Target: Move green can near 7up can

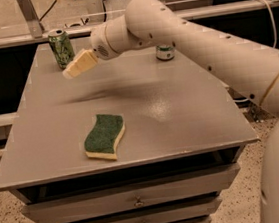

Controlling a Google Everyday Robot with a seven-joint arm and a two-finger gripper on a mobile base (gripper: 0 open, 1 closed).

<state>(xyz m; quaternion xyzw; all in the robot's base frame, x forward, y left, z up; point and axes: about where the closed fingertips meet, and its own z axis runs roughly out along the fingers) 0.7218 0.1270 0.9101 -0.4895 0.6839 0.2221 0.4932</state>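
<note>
The green can (61, 48) stands upright at the far left corner of the grey table (180, 119). It is green all over with a pale pattern and a silver top. The 7up can (165, 51) stands at the far right of the table; the white arm hides its upper part. My gripper (73, 69) has cream-coloured fingers and hangs above the table just right of and in front of the green can, close to it. It holds nothing that I can see.
A green sponge (104, 136) with a yellow base lies near the table's front left. The table has drawers (137, 202) below. A glass partition and metal rail (30, 38) run behind the table. My arm (213, 54) spans the right side.
</note>
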